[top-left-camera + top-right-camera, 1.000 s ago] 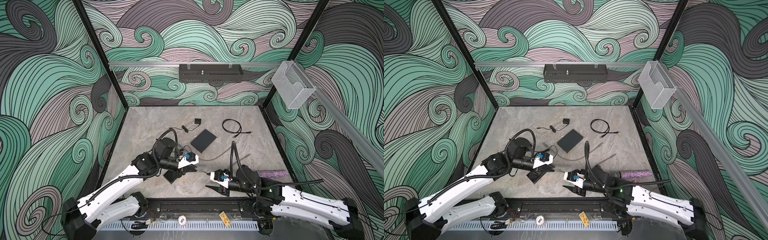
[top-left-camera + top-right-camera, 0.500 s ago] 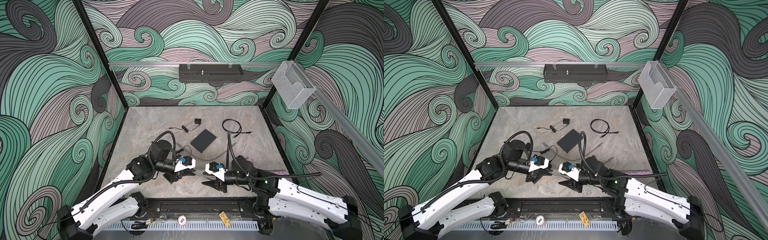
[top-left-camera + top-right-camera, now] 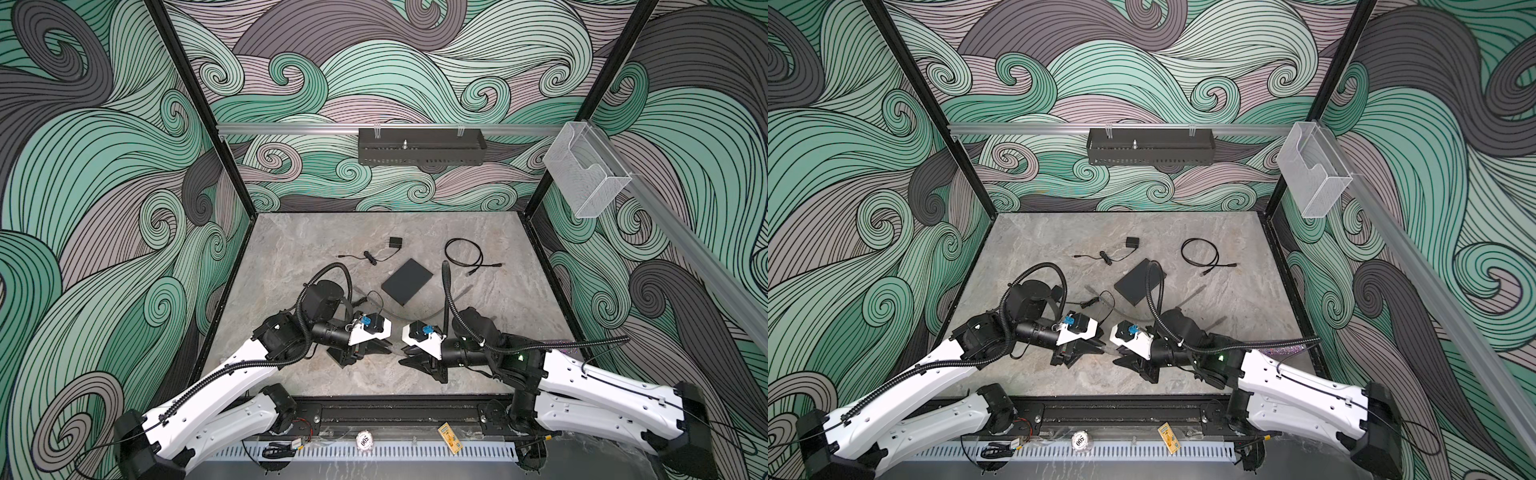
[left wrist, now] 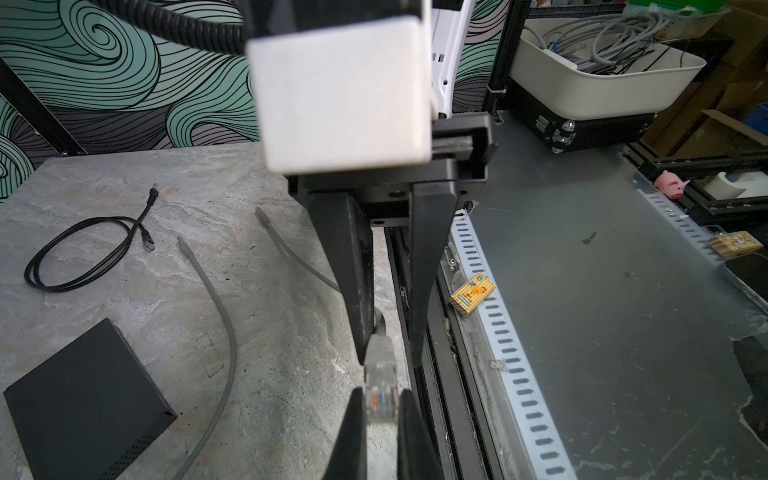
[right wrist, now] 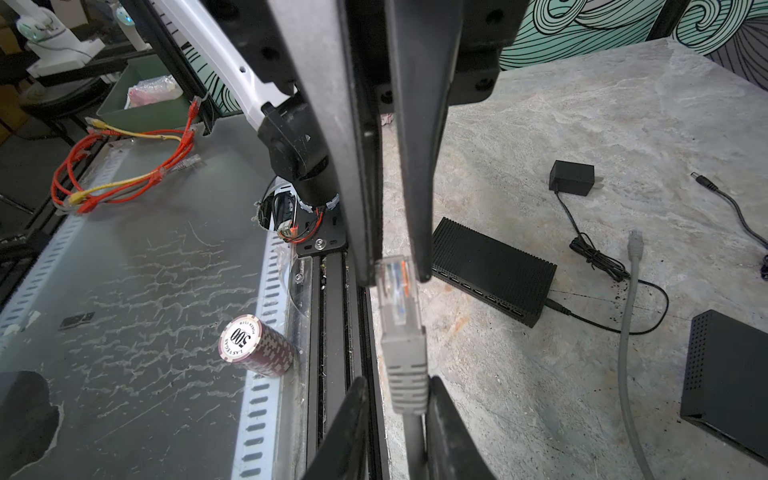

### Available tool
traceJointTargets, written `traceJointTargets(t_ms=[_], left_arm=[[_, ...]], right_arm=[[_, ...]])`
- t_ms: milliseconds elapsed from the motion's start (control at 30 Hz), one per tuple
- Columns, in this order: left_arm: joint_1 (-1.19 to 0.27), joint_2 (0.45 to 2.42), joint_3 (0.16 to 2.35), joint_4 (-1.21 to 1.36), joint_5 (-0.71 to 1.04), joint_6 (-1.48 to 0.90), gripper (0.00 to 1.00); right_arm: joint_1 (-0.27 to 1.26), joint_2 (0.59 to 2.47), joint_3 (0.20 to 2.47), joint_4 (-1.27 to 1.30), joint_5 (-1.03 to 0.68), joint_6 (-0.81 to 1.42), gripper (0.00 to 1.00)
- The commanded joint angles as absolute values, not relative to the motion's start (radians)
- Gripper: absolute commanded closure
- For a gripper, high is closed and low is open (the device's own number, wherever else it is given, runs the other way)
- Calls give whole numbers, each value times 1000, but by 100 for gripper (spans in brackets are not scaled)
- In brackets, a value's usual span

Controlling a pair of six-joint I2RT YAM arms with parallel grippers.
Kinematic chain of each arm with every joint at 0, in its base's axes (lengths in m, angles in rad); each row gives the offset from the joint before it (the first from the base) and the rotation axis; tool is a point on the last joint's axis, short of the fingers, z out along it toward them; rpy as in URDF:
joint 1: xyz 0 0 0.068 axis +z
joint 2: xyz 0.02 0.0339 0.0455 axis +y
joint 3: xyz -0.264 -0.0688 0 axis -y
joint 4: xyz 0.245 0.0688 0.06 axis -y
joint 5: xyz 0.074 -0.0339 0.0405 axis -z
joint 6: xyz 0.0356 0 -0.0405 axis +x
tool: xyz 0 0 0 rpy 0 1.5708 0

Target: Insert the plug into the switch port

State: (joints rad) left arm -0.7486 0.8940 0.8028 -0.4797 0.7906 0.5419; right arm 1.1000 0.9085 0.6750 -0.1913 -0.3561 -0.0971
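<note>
RJ45 plug (image 5: 397, 291): clear w/ grey boot, held off table (image 5: 582, 104). Switch (image 5: 494, 270): blk ribbed box, flat on table, ports on side.

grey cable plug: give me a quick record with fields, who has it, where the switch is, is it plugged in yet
plug: off the table, between the two arms
left end effector: shut on the plug's clear tip
right end effector: fingers either side of the plug's grey boot, grip unclear
switch: on the table behind the left end effector, port row visible
inserted: not yet
other black box: flat on the table, farther back
</note>
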Motion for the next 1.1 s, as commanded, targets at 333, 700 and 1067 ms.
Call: traceJointTargets(t_ms=[333,700,1067], left_arm=[[-755,915,807,-499,824,545,100],[-755,915,807,-500,824,545,100],[-754,918,809,-497,823,541,100]], right_arm=[[1098,911,704,-176,-340,-98,83],[1098,905,703,-180,-329,-98,86],[1097,916,706,-186,-327,-99,94]])
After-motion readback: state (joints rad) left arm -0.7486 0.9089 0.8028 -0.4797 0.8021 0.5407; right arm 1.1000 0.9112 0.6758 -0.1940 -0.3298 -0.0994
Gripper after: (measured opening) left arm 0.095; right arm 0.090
